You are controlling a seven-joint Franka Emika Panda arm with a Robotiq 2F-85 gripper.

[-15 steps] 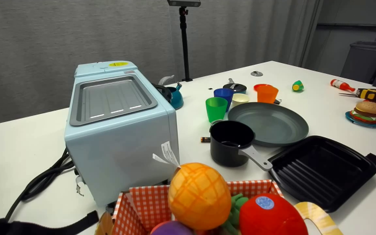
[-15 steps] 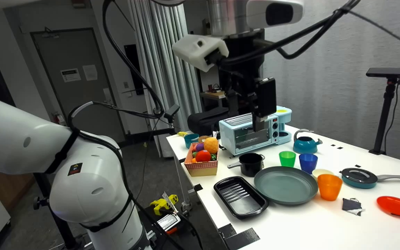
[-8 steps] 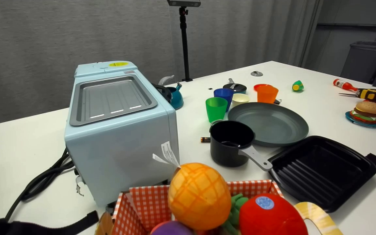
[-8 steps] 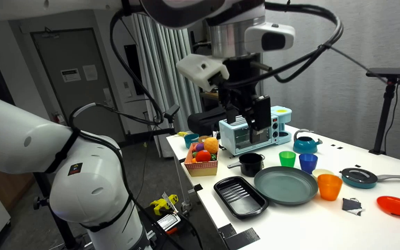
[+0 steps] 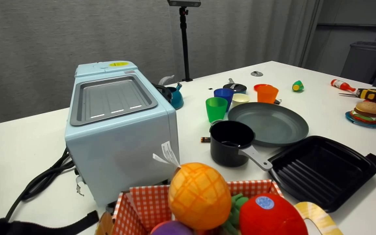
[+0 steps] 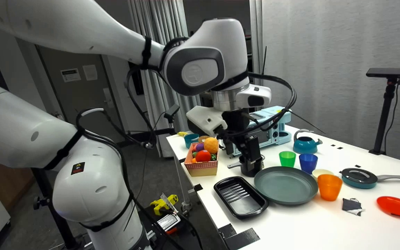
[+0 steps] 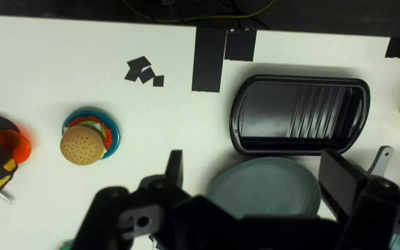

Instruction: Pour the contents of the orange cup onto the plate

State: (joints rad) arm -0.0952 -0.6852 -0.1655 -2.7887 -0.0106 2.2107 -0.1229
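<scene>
The orange cup (image 5: 267,94) (image 6: 329,187) stands upright on the white table beside the plate's rim in both exterior views. Its contents cannot be seen, and it is out of view or hidden in the wrist view. The wide dark grey plate (image 5: 268,123) (image 6: 286,185) lies flat and bare; part of it shows between my fingers in the wrist view (image 7: 266,187), the rest hidden by the gripper body. My gripper (image 6: 242,154) (image 7: 251,154) is open with nothing between its fingers. It is above the table, in front of the small black pot in an exterior view, away from the orange cup.
A black ridged pan (image 6: 241,197) and a black pot (image 5: 231,143) stand close to the plate. Green (image 6: 287,158) and blue (image 6: 308,163) cups and a cream bowl (image 6: 322,172) line its far side. A fruit basket (image 6: 201,168) and a light blue toaster oven (image 5: 122,140) stand nearby.
My arm and gripper have come down toward the table, from high up to in front of the black pot in the exterior picture. The objects on the table stay put.
</scene>
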